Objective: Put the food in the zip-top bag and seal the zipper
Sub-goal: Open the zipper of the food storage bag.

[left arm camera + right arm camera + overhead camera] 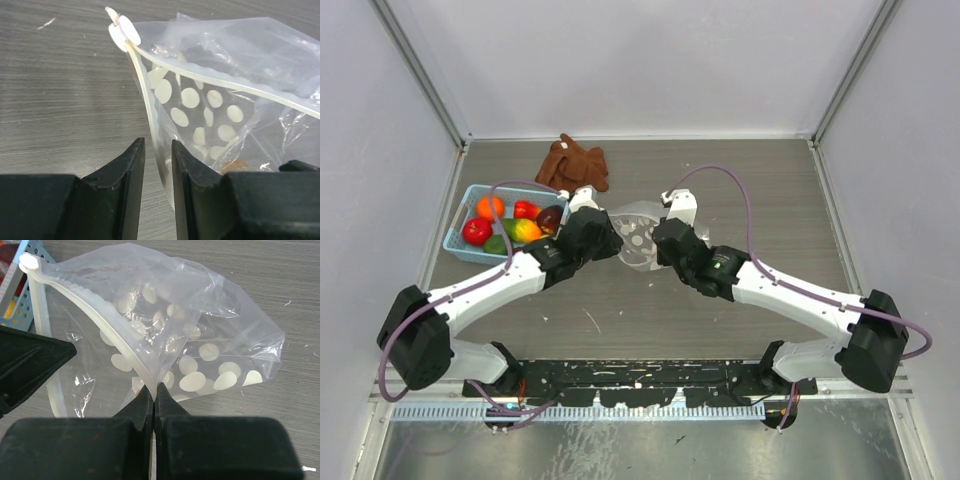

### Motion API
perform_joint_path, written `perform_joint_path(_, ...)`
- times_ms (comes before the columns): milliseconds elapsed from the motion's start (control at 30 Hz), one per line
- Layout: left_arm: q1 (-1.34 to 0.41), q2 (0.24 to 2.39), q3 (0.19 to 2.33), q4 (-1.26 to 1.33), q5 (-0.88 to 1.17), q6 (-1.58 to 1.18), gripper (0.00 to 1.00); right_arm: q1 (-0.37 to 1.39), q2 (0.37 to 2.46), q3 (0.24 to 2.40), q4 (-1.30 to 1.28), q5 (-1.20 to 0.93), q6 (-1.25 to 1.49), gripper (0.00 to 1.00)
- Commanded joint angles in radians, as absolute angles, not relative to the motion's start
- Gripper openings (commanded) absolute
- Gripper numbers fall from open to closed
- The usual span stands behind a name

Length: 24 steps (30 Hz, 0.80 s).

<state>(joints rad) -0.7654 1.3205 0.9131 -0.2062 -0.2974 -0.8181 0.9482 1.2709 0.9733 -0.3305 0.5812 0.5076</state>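
Right pincer (153, 390) is pressed together on the pale, stiff zipper strip (115, 335) of the clear, white-dotted zip-top bag (200, 330), nipping the upper lip and lifting it in an arch. The left pincer (158, 150) is narrowly spread. The other lip's strip runs down into its gap, but I see no firm clamp on it.

The bag lies in the middle of the grey wooden desk (740, 190), between the two arms, its mouth turned toward the light-blue plastic basket (457, 222). The toy fruits and vegetables (525, 230) sit in that basket just to the left. Something orange-brown shows low inside the bag. A brown cloth (575, 165) lies beyond, touching nothing.

My judgement is that the mouth is being opened and loading has begun. Several things could go wrong from here:

- **Lip slipping:** if the arms part before the left pincer closes, its lip may slide out and the mouth will not open.
- **Weak hold:** the right hold is a thin nip on a slick strip, so a sideways tug could strip it free.
- **Mouth collapsing:** one pincer must let go to fetch food, and the limp film may then fold shut.
- **Bag dragging:** the light bag may slide along the desk.
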Motion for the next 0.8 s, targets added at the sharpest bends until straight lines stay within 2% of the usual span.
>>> perform_joint_path(0,-0.763,1.359,0.951,-0.159,-0.273,-0.819,0.3,0.955,1.281,1.021,-0.356,0.574,0.474,0.01)
perform_joint_path(100,-0.764,1.384,0.95,-0.144,-0.264,-0.828,0.26,0.957,1.29,1.027,-0.357,0.564,0.468,0.01)
perform_joint_path(267,-0.762,1.401,0.963,-0.159,-0.299,-0.828,0.0,0.957,1.295,1.057,-0.417,0.584,0.469,0.01)
perform_joint_path(767,-0.785,1.322,0.991,-0.252,-0.505,-0.754,0.0,0.961,1.442,1.315,-0.969,0.8,0.63,0.01)
